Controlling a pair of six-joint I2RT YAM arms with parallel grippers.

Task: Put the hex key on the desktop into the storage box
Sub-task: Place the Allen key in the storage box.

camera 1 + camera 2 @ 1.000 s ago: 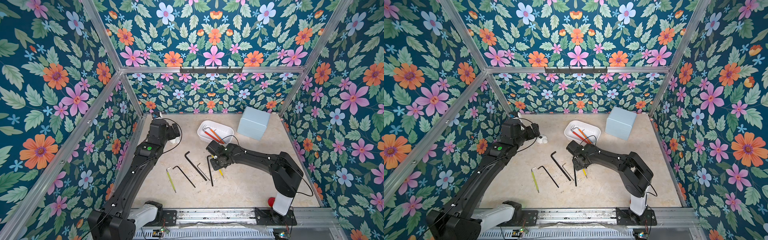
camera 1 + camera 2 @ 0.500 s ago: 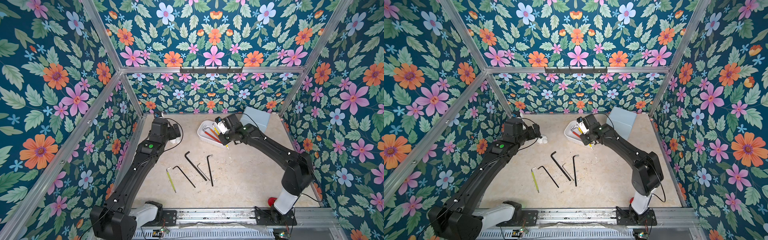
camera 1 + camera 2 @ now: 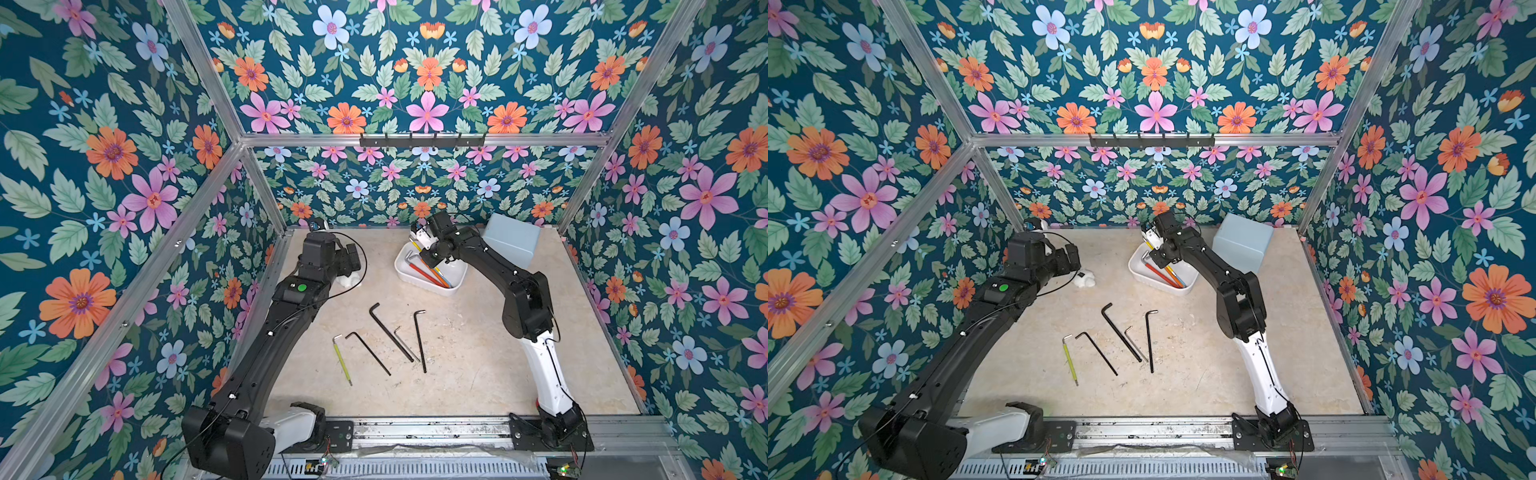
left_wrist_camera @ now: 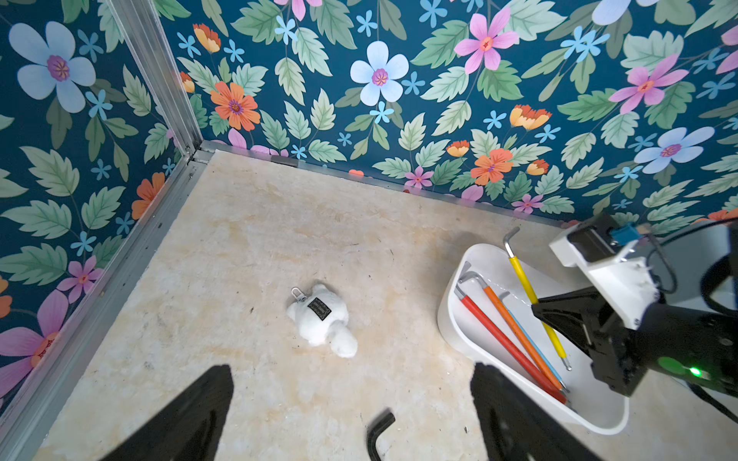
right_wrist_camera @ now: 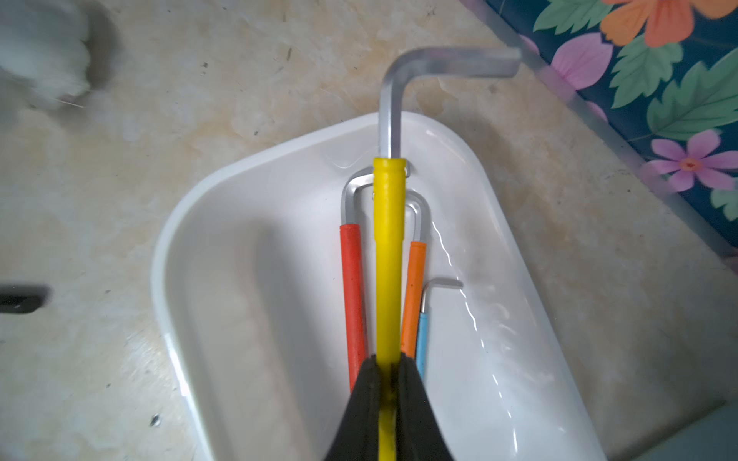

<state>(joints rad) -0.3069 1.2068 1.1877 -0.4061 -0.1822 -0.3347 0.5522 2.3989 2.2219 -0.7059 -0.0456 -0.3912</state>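
In both top views the right gripper (image 3: pixel 430 259) hangs over the white storage box (image 3: pixel 405 272) at the back of the beige worktop (image 3: pixel 478 353), five more hex keys lying near the middle. The left wrist view shows the left gripper (image 4: pixel 351 415) spread wide above the worktop near a white plush toy (image 4: pixel 321 321). In the right wrist view the gripper pinches the yellow-sleeved hex key (image 5: pixel 389 259), its bare silver elbow jutting past the box rim above red, orange and blue keys.

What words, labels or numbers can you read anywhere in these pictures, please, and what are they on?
None can be read.
Black label on the white plush toy: light lettering, too small and blurred to read.
Hex keys, white box, blue box, arms: no text visible.
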